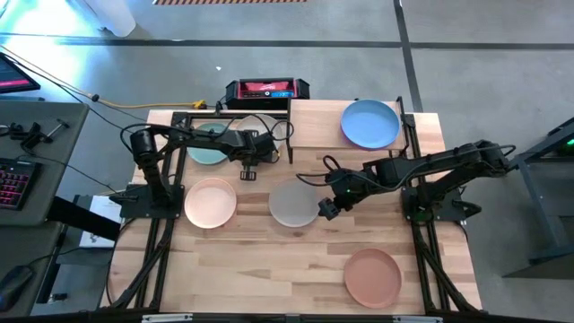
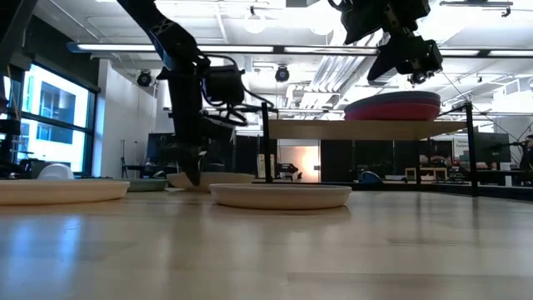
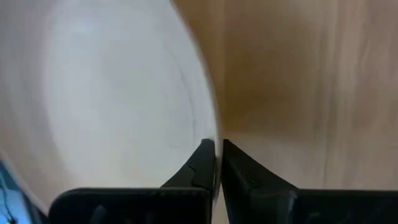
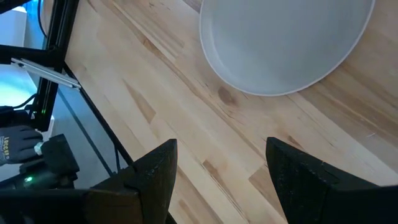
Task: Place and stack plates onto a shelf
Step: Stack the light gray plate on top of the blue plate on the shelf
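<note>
My left gripper [image 1: 251, 169] [image 2: 193, 172] points steeply down at the far left, shut on a cream-white plate [image 3: 106, 93] [image 2: 223, 178]; arm and cables hide most of that plate from above. Beside it lies a teal plate [image 1: 204, 151]. The peach-pink plate [image 1: 211, 202], grey plate [image 1: 292, 205] [image 4: 283, 43] and terracotta plate [image 1: 372, 276] rest flat on the tabletop. A blue plate [image 1: 369, 123] tops a small stack [image 2: 393, 107] on the shelf [image 1: 314, 126] [image 2: 366, 129]. My right gripper [image 1: 326, 206] [image 4: 217, 180] hovers open beside the grey plate's right edge. My left gripper pinches the cream-white plate's rim [image 3: 214, 134], with one finger [image 3: 202, 165] inside the plate and the other finger [image 3: 242, 171] outside it. The fingers come from above, slanting steeply down. In the low view the plate still lies flat on the tabletop.
A black and red box [image 1: 266, 89] sits past the far edge. Black frame rails [image 1: 161, 260] run along both sides of the table. Bare wood [image 1: 269, 269] lies along the near edge between the peach-pink and terracotta plates.
</note>
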Tool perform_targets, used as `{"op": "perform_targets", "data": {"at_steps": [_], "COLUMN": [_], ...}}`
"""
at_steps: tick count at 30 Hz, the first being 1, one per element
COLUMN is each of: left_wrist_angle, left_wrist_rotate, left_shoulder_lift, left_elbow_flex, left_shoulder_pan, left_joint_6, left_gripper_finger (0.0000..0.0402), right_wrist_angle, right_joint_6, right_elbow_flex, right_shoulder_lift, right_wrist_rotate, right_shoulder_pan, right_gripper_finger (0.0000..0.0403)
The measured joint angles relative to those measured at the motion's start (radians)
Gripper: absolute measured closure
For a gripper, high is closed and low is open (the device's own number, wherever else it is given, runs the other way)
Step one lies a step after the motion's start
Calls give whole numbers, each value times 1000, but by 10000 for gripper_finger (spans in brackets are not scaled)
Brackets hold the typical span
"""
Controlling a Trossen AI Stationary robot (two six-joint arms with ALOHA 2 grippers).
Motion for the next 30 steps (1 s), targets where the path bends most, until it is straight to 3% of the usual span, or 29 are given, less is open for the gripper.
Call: {"op": "perform_targets", "data": {"at_steps": [8,18,26,30], "left_wrist_angle": [-9,-103,-172,-196], "left_wrist_rotate": [-37,-207,-285,-335], "left_shoulder_lift": [-110,-317,-500,-563], "left_elbow_flex": [-2,-1,-1,-1], "left_shoulder_pan": [-36,-68,-155,-227], "left_joint_6": [-20,-37,-33,-24], "left_gripper_finger": [400,401,401,401], "right_wrist_angle": [5,5,7,74], "right_joint_6": [0,-5,1,-6], "right_elbow_flex": [0,0,0,0], "right_shoulder_lift": [0,0,0,0], "right_wrist_rotate": [0,2,148,154], "right_shoulder_pan": [0,0,-3,-12], "right_gripper_finger": [176,176,176,176]}}
